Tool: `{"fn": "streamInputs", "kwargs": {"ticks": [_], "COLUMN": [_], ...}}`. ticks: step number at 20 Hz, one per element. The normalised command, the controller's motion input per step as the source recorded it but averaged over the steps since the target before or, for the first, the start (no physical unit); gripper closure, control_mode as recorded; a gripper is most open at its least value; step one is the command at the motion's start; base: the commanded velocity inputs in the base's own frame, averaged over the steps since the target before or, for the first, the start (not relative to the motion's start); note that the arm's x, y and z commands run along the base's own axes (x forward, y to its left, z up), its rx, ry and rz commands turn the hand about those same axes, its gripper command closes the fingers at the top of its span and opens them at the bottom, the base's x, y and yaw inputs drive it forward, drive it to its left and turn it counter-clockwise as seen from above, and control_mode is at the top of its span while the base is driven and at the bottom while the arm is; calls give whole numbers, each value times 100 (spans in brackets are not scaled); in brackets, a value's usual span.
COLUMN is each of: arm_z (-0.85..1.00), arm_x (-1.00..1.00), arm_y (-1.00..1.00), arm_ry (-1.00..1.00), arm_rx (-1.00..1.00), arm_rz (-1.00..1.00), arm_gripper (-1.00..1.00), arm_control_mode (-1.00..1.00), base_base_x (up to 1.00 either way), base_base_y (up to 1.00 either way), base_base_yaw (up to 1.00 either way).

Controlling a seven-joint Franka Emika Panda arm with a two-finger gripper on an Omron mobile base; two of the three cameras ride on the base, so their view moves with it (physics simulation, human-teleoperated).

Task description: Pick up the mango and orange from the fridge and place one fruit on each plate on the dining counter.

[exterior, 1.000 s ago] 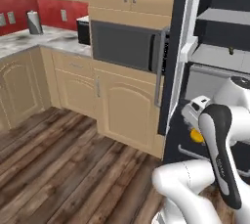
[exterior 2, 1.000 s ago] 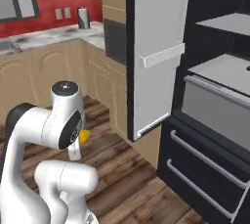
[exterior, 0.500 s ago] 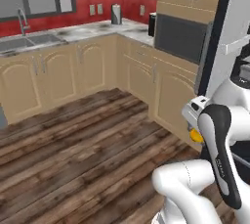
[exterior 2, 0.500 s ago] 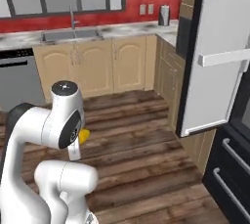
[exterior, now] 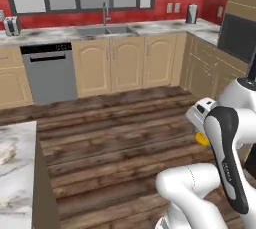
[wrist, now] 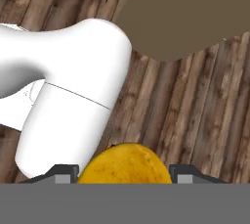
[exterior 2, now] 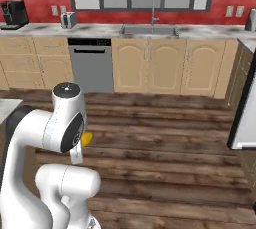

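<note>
My gripper is shut on the mango, a yellow-orange oval fruit whose top bulges up between the two dark fingertips. From the left base camera the mango peeks out yellow under the white hand, held low beside my arm over the wood floor. The right base view has the mango tucked beside the arm's wrist. A corner of the dining counter, marbled white-grey, lies at the lower left. The fridge's white-lined door edges in at the right. The orange and both plates are out of view.
A wall counter with a sink, a grey dishwasher, a toaster and a coffee machine runs along the red back wall. The black microwave sits at the far right. Wood floor spreads between.
The base has turned left: both base views swept from the fridge and microwave to the sink wall, and the dining counter's corner came in. The mango stays held in the gripper.
</note>
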Motion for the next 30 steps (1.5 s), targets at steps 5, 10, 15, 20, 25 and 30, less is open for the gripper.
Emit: {"fn": "streamInputs", "kwargs": {"ticks": [5,10,15,20,25,30], "arm_z": [0,0,0,0,0,0], "arm_x": [0,0,0,0,0,0], "arm_y": [0,0,0,0,0,0], "arm_ry": [0,0,0,0,0,0], "arm_rx": [0,0,0,0,0,0], "arm_rz": [0,0,0,0,0,0], "arm_gripper": [100,100,100,100,100,100], "arm_control_mode": [100,100,100,100,100,100], "base_base_x": [-30,-19,-25,-50,-34,-1], "base_base_y": [28,25,21,17,44,70], "base_base_yaw": [58,47,39,35,29,14]}}
